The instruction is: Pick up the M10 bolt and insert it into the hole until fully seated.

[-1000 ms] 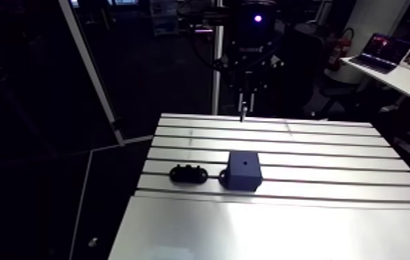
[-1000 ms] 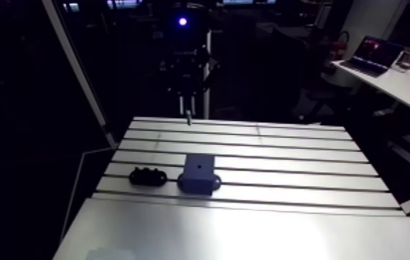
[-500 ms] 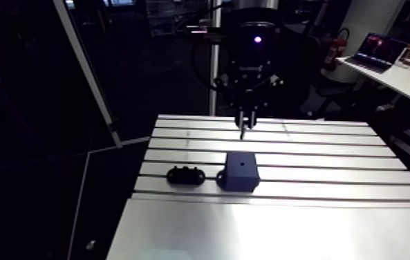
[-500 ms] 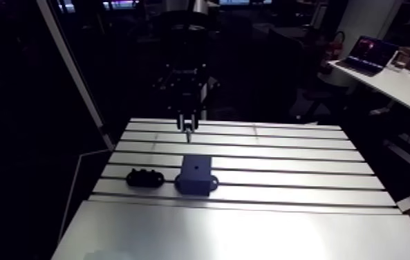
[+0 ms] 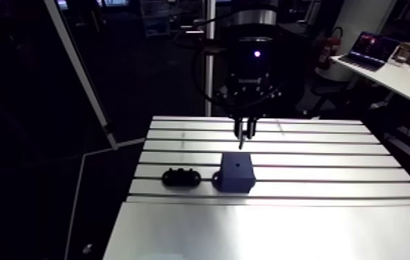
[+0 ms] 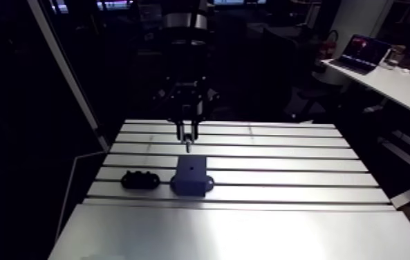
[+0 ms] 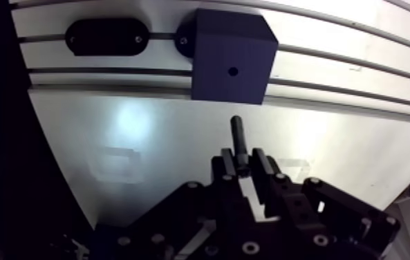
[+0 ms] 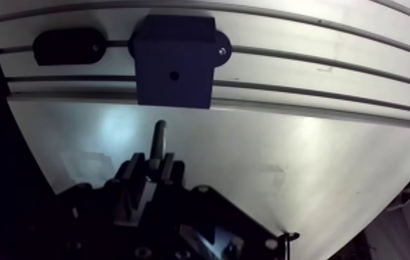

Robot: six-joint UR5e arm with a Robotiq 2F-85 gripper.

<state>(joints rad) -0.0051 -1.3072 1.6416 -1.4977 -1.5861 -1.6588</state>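
Fingers (image 7: 228,168) have swung in closer over the tabletop (image 7: 145,131), still pinching the M10 bolt (image 7: 238,135) with its shank sticking out ahead, so the hole (image 7: 232,70) in the dark block (image 7: 229,41) now sits just ahead of them, looks nearly ready to line up.

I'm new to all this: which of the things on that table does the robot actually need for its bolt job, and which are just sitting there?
In the job:
bolt, held in the gripper
dark blue block
hole in the block's top face

Just lying there:
black oval piece beside the block
slotted table, which merely carries everything
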